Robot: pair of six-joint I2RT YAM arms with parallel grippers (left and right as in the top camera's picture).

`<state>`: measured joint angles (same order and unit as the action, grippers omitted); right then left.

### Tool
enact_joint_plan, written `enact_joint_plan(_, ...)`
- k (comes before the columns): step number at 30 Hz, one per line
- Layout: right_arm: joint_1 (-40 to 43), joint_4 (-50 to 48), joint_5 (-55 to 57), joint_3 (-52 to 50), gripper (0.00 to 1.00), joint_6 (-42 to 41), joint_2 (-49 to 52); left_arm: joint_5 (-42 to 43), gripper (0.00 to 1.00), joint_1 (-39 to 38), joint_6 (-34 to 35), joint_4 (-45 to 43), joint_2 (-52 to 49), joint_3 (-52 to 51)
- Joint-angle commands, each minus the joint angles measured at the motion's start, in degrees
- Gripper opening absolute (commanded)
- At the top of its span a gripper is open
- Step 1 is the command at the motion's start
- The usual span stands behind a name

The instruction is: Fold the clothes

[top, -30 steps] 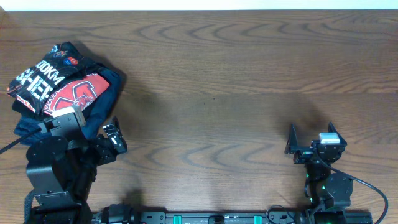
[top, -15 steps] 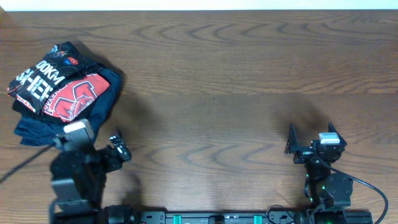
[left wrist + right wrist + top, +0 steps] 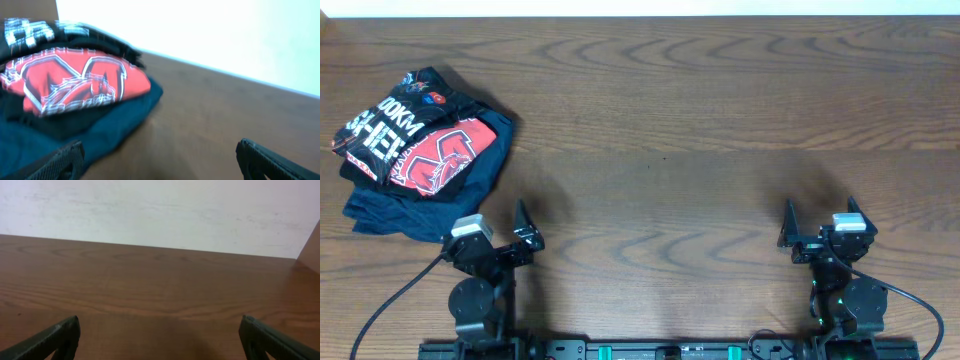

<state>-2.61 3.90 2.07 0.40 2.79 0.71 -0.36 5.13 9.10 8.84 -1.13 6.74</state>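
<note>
The black shirt [image 3: 382,132] with big white lettering lies bundled on a pile at the table's far left. It shows blurred at the top left of the left wrist view [image 3: 37,31]. My left gripper [image 3: 492,234] is open and empty, well above the table near the front edge, just right of and in front of the pile. In the left wrist view the left gripper [image 3: 160,162] has its jaws wide apart over bare wood. My right gripper [image 3: 820,226] is open and empty at the front right, and its wrist view [image 3: 160,340] shows only table and white wall.
A red tee with white letters [image 3: 442,160] lies against the black shirt, over a navy-blue garment [image 3: 395,212]. Both show in the left wrist view, the red tee [image 3: 75,82] above the navy garment [image 3: 107,125]. A white wall [image 3: 160,210] stands behind the wooden table [image 3: 670,130].
My left arm has drawn back from the pile toward the front edge and moved right, coming down empty but still well above the table. The pile and the right arm have not moved.
</note>
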Motion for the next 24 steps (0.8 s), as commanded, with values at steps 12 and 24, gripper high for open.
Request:
enact_joint_plan(12, -0.4, 0.2, -0.2, -0.1, 0.99, 0.7, -0.4, -6.3, 0.98, -2.3, -0.5, -6.0, 1.0, -6.5)
enact_joint_plan(24, -0.4, 0.2, -0.2, -0.1, 0.99, 0.7, -0.4, -6.3, 0.98, -2.3, -0.5, -5.3, 0.8, -6.5)
